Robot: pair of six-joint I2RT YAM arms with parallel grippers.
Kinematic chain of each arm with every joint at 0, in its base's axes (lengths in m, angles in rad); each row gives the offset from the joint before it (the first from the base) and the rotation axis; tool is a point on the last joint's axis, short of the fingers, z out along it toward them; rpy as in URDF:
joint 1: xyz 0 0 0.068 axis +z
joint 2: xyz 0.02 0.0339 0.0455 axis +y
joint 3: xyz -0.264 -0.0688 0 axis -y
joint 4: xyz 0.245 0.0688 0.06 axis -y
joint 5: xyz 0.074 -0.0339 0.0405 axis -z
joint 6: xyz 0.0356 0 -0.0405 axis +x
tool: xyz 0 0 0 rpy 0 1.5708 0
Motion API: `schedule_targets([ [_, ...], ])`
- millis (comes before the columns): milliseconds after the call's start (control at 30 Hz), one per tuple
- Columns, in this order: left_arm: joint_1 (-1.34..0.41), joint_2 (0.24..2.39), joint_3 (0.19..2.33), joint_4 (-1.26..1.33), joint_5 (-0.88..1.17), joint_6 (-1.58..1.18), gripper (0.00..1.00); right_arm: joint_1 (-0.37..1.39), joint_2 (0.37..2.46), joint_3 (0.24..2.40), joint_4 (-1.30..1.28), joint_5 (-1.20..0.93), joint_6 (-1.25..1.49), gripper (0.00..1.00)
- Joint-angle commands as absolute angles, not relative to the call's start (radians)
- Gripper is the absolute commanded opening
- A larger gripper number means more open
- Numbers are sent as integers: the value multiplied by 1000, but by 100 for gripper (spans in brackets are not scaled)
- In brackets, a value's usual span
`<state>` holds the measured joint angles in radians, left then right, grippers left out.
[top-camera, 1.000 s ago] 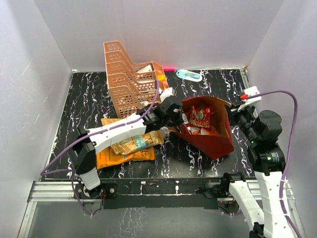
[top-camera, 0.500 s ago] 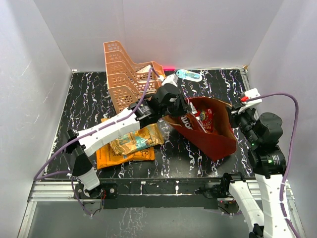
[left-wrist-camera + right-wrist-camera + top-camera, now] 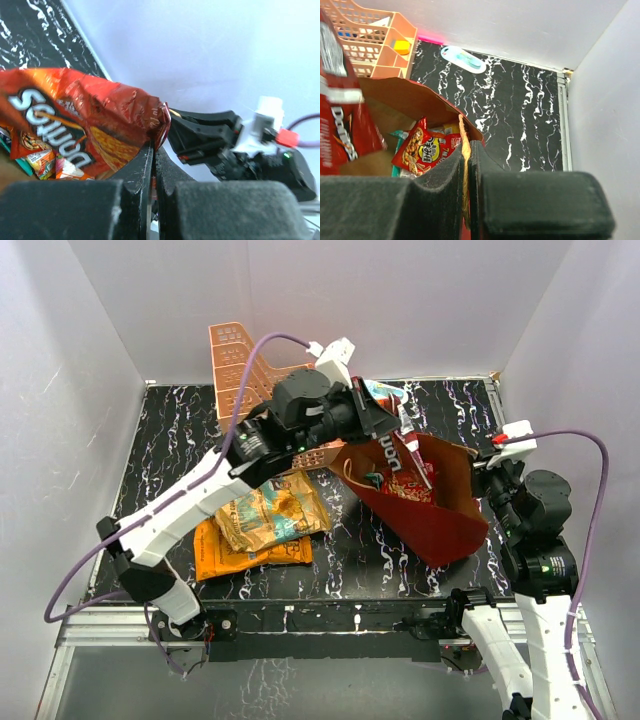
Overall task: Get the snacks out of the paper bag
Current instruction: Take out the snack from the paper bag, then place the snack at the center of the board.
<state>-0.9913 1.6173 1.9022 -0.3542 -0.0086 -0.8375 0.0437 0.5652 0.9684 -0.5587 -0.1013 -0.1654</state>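
Left gripper (image 3: 154, 150) clamped on the end seam of the red Doritos bag (image 3: 75, 120), holding it up at the mouth of the paper bag (image 3: 440, 530); right gripper (image 3: 465, 150) pinched tight on that bag's rim, presumably anchoring it against the pull.

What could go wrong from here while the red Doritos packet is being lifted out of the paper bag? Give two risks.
The left gripper pinches only the crimped edge of the Doritos packet, so it may slip and fall back. The packet's lower end hangs in the mouth of the paper bag; it could snag and tug the rim from the right gripper.
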Motion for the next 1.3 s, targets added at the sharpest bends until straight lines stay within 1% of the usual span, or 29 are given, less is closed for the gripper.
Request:
schedule_targets([
  [0, -987, 1482, 1989, -378, 33, -754, 0, 38, 566, 997, -496, -21, -150, 8],
  [167, -987, 1378, 2035, -488, -43, -691, 0, 38, 554, 982, -480, -14, -142, 8],
  [333, -987, 1267, 2078, -646, -187, -649, 0, 37, 550, 971, -468, -18, -131, 8],
  [500, -988, 1206, 2107, -848, -330, -645, 0, 37, 548, 966, -462, -25, -128, 8],
  [600, -987, 1205, 2092, -965, -381, -670, 0, 38, 545, 963, -459, -28, -127, 8],
  [767, -987, 1271, 2042, -1106, -381, -693, 0, 37, 542, 963, -456, -38, -126, 8],
  [867, -987, 1316, 2000, -1107, -340, -663, 0, 37, 539, 965, -458, -42, -127, 8],
  [1000, -960, 1360, 1915, -1041, -238, -617, 0, 37, 534, 968, -462, -39, -127, 8],
  [1067, -880, 1364, 1858, -996, -120, -598, 0, 38, 530, 969, -464, -37, -129, 8],
  [1100, -822, 1364, 1814, -960, -30, -597, 0, 38, 530, 971, -467, -38, -133, 8],
  [1133, -753, 1364, 1749, -914, 104, -597, 0, 37, 529, 973, -471, -36, -135, 8],
  [1167, -693, 1364, 1703, -882, 185, -597, 0, 37, 529, 975, -472, -33, -138, 8],
  [1267, -573, 1364, 1621, -855, 309, -586, 0, 38, 529, 980, -477, -26, -149, 8],
])
